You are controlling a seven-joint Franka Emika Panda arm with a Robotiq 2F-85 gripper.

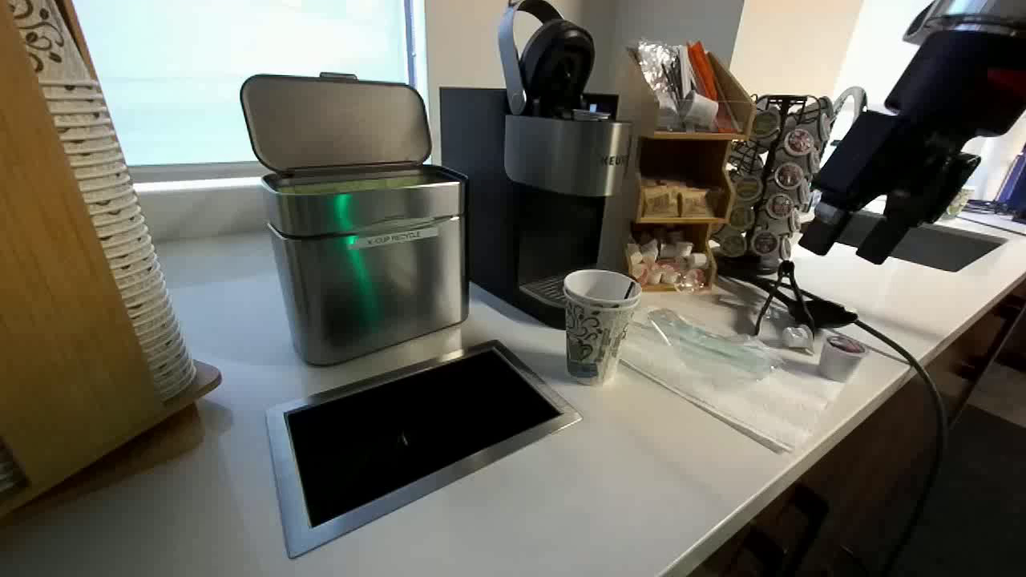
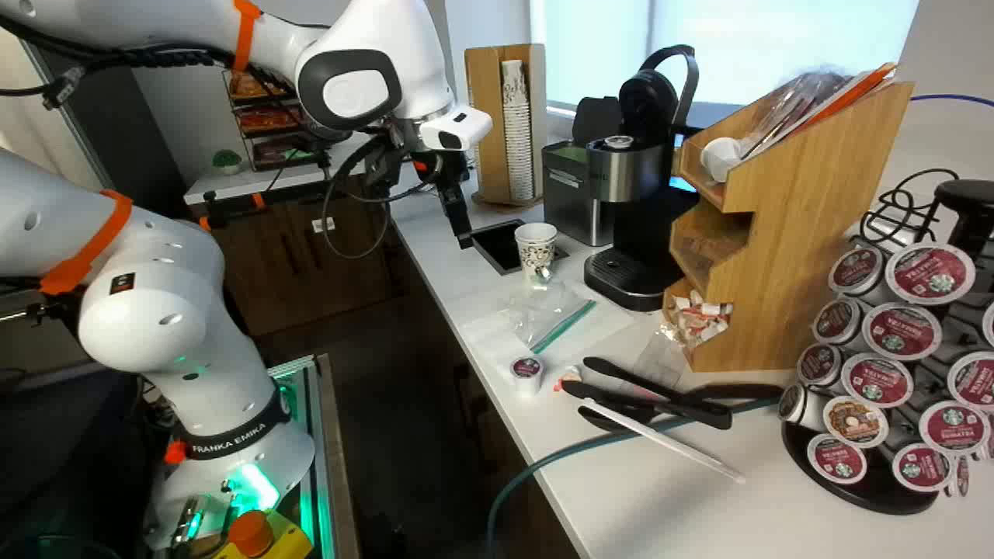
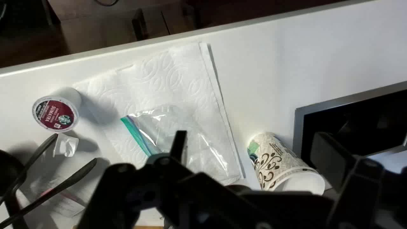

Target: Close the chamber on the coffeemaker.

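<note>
The Keurig coffeemaker [image 1: 567, 156] stands on the counter, black and silver, and it also shows in an exterior view [image 2: 627, 172]. Its chamber is open: the black lid [image 1: 559, 68] with its grey handle is tilted up and back, and the raised lid shows in an exterior view [image 2: 651, 95] too. A pod [image 2: 619, 142] sits in the top of the chamber. My gripper [image 1: 848, 239] is open and empty in the air, apart from the coffeemaker, over the counter's front side. In the wrist view the open fingers [image 3: 251, 146] have nothing between them; the coffeemaker cannot be made out there.
Stacked paper cups [image 1: 595, 336] stand before the coffeemaker. A metal recycle bin [image 1: 369, 280] with raised lid and a rectangular counter opening [image 1: 425, 437] are beside it. A wooden organizer [image 2: 808, 256] and pod carousel [image 2: 858, 489] stand on its other side. A loose pod [image 3: 55, 114] and plastic bag [image 3: 190, 140] lie nearby.
</note>
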